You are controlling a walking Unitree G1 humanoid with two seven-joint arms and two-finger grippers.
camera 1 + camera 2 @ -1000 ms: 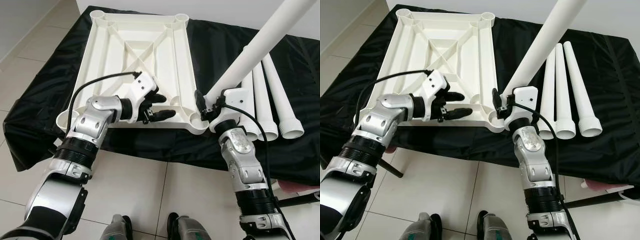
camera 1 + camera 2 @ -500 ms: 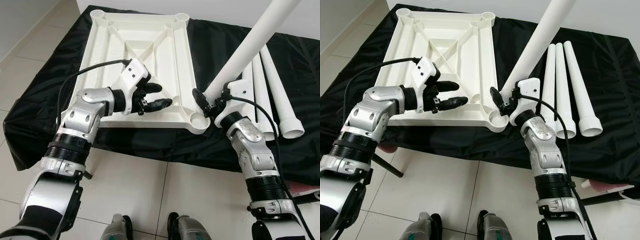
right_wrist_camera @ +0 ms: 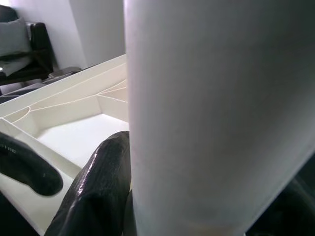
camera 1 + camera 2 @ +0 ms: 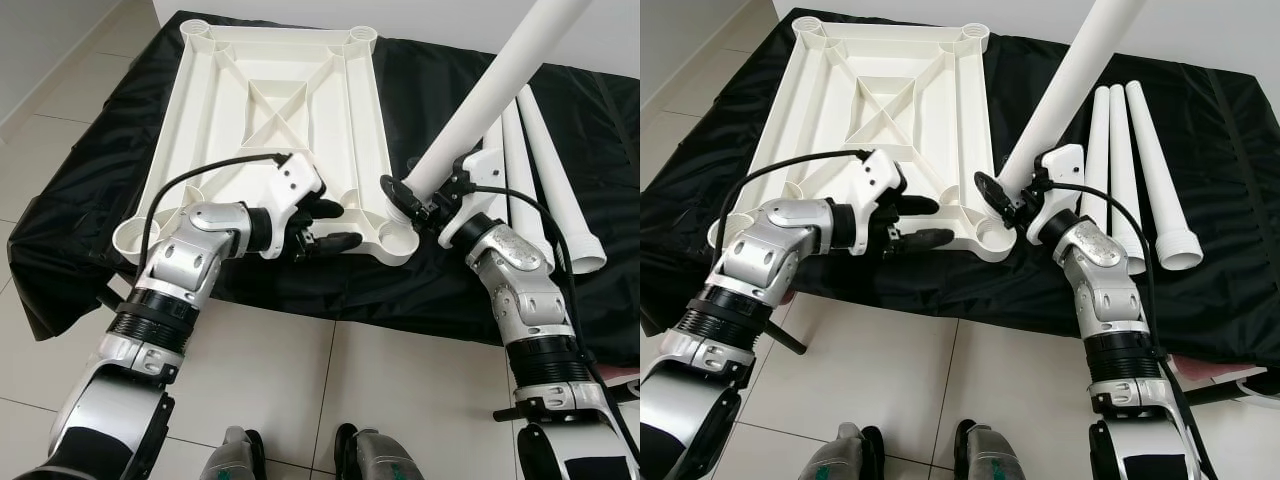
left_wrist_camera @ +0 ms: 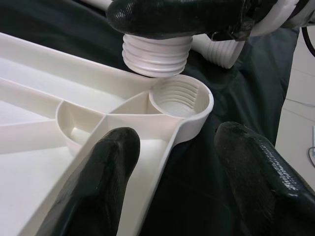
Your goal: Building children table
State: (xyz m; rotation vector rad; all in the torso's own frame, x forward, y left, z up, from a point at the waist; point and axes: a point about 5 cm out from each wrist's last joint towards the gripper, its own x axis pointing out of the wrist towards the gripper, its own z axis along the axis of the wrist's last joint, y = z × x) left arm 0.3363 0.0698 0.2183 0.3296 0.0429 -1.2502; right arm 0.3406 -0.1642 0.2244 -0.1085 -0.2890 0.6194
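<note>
Right claw (image 4: pixel 418 195) clamps leg (image 4: pixel 490 95), tilted over corner socket (image 5: pixel 177 98); cross-thread risk. Left claw (image 4: pixel 322 226) released, straddling tabletop (image 4: pixel 270 100) rim.

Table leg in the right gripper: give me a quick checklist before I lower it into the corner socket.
1. Grip on the leg: ok. The right gripper is shut on the table leg.
2. Threaded end over the corner socket: not ok. It hovers just above but offset to one side, overlapping only part of the rim.
3. Leg upright: not ok. It leans away from the socket.
4. Tabletop braced: cannot tell. The left gripper is open astride the near edge, and contact is unclear.
5. Socket clear: ok. Its threads show nothing inside.
6. Spare legs out of the way: ok. They lie apart on the black cloth.
</note>
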